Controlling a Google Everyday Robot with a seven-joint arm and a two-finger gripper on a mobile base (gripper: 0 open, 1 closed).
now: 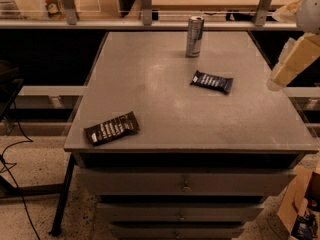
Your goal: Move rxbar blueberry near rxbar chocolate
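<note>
reaching for the rxbar blueberry (211,81) looks to be the step in hand, since the bar lies untouched on the grey table (150,74) and the gripper (291,64) is apart from it. to do it well, i judge the gripper should come in from the right side of the view and drop across the bar's short width, not along its length. the bar is flat and thin and gives little height to pinch, so a low, square descent onto the middle of the wrapper should make a slip less likely. the silver can (194,36) stands upright behind the bar, near it but not touching, so the approach should keep to the near side and not sweep back into the can. the carry after that is long: the rxbar chocolate (111,128) lies tilted at the front left corner, well apart from the blue bar and close to the table's front edge, so the set-down should land on its inner side

the gripper hangs at the right border of the view, about over the table's right edge and above the surface; whether it is wide or narrow i cannot tell. the rxbar blueberry lies to the left of it in the view, right of the table's middle, with bare tabletop between them
</note>
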